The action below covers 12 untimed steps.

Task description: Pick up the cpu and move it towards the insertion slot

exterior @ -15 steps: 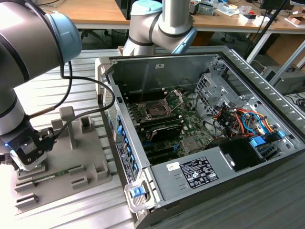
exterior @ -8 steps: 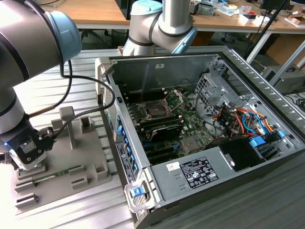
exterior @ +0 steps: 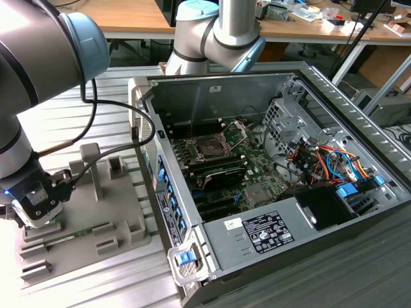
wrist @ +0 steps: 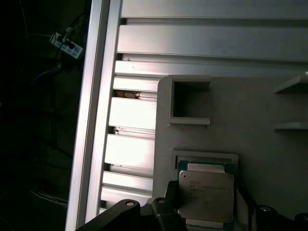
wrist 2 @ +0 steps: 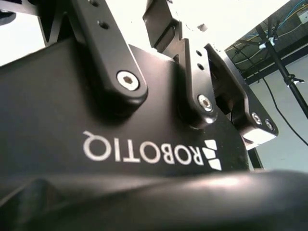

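The cpu [wrist: 206, 195] lies flat in a pocket of the grey fixture [wrist: 269, 144] on the counter [exterior: 109, 285], well apart from the insertion slot [exterior: 210, 147]. The gripper [exterior: 40, 208] hangs low over it, with fingers [wrist: 168, 214] flanking two opposite sides. Whether they pinch it I cannot tell. It looks light, thin, stiff and delicate, and is best held by its edges.

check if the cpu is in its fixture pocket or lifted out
In: the cpu lies flat inside the raised pocket rim of the grey fixture.
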Tool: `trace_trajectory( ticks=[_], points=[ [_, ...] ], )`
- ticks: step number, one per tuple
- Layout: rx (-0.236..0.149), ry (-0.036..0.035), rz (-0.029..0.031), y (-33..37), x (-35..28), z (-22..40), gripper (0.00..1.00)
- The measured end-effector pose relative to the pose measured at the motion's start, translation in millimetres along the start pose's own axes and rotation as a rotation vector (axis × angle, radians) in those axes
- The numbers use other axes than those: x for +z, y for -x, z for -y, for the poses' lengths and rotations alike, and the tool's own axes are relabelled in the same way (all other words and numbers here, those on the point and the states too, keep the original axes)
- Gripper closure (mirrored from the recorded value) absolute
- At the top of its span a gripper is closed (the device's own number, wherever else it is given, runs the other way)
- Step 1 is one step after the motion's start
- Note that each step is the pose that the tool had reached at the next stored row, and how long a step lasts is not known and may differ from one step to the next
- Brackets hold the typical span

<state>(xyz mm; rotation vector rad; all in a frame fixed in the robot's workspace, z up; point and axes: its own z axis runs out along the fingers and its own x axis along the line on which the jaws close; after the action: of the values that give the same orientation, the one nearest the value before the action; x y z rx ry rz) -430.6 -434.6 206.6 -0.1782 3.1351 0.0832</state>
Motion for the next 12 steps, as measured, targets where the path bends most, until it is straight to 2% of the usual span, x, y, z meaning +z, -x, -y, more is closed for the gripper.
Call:
trace_trajectory(
  ticks=[12],
  points=[
    [0.000, 0.0000, -0.0001, 0.0, -5.4, -0.3, 0.45]
  ],
)
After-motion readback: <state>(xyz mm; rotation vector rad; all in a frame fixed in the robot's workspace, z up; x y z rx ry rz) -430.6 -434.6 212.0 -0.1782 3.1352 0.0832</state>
